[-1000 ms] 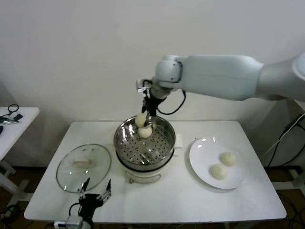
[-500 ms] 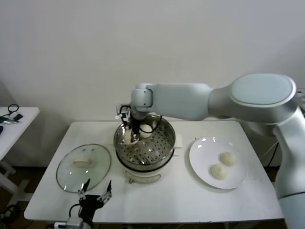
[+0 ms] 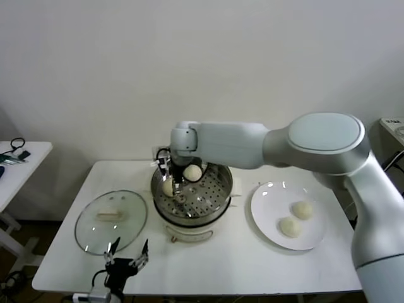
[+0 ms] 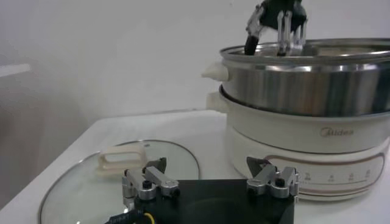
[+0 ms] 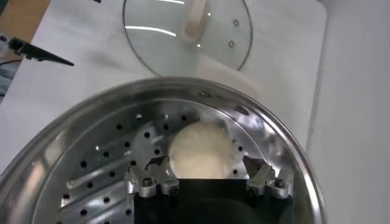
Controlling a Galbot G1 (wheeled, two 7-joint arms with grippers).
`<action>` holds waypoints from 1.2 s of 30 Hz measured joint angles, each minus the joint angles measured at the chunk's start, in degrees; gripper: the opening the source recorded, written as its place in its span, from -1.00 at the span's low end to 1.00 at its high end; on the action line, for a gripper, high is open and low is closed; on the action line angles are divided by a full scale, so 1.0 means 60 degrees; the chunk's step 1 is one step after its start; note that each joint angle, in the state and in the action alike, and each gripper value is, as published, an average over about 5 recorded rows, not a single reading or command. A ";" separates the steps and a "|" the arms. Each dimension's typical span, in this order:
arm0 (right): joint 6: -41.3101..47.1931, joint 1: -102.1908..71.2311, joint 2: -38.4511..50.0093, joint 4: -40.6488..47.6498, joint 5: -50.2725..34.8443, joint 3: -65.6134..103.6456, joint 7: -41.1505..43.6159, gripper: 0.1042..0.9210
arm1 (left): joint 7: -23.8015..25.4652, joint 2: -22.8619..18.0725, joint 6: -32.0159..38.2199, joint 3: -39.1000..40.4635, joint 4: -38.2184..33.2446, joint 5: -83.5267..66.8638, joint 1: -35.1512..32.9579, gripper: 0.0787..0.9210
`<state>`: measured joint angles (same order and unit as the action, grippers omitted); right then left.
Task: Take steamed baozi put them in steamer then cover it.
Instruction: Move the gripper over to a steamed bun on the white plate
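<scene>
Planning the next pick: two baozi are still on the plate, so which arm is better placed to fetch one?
Right. The right gripper is inside the steamer, beside the white plate holding the baozi. The left gripper sits low near the glass cover, the steamer between it and the plate.

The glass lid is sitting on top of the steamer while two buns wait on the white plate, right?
Not quite. The head view shows the glass lid lying flat on the table beside the steamer, which is uncovered. Two buns do wait on the white plate.
</scene>
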<state>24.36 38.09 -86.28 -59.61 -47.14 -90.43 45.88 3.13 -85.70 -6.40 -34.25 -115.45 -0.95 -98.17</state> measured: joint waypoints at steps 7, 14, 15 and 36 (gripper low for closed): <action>-0.0613 0.1391 0.1820 -0.1175 -0.0039 -0.0701 0.0793 0.76 | 0.0046 0.0000 -0.0056 0.0006 -0.0010 0.0044 0.0080 0.77; -0.0908 0.2255 0.4277 -0.2790 0.0629 -0.1697 0.1061 0.76 | 0.0023 -0.0014 -0.0133 0.0004 0.0060 0.0019 0.0211 0.77; -0.0927 0.2271 0.4614 -0.2970 0.0782 -0.1779 0.1059 0.76 | 0.0020 -0.0016 -0.0140 0.0001 0.0057 0.0010 0.0219 0.77; -0.0682 -0.1599 0.8626 -0.3740 0.4067 0.0278 0.0515 0.76 | -0.0011 -0.0140 -0.0166 -0.0042 0.0021 -0.0029 0.0208 0.77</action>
<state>20.27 28.49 -34.52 -82.05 -22.74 -88.76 48.97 3.06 -86.54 -7.40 -34.51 -115.32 -1.12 -96.92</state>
